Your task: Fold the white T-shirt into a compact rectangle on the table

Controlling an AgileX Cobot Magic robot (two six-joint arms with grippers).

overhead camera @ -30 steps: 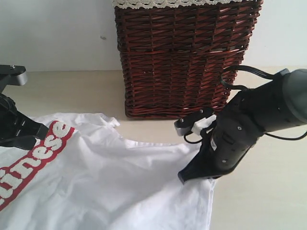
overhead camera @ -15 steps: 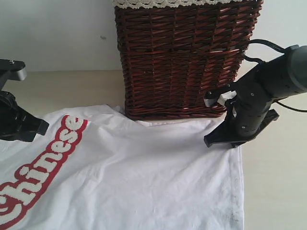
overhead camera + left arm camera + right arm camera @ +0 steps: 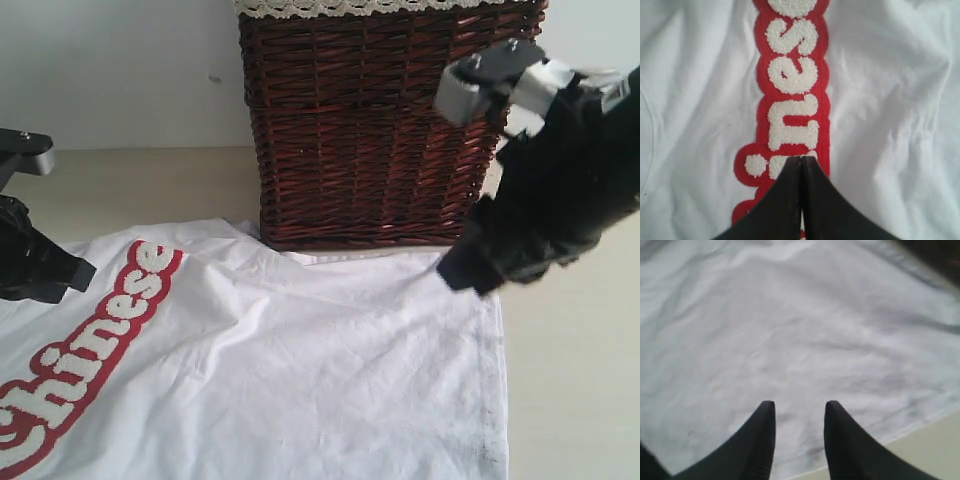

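Observation:
The white T-shirt (image 3: 300, 370) lies spread on the table (image 3: 570, 380), its far edge against the basket's foot. The red-edged "Chinese" lettering (image 3: 90, 340) runs along its left part. My left gripper (image 3: 80, 270) hovers above the shirt's left part. In the left wrist view this gripper (image 3: 801, 159) is shut, its tips over the lettering (image 3: 792, 75), and no cloth shows pinched between them. My right gripper (image 3: 462, 275) hangs raised above the shirt's far right corner. In the right wrist view it (image 3: 800, 407) is open and empty above the shirt (image 3: 790, 315), near its hem. The neck tag is out of view.
A tall dark wicker basket (image 3: 380, 120) with lace trim stands at the back centre, close behind the right arm. The pale wall (image 3: 110, 70) is behind it. Bare tabletop (image 3: 930, 440) runs right of the shirt's hem.
The right gripper dragged the shirt's right corner back towards the basket, spreading the cloth flat, then let go and rose. The left gripper has hardly moved.

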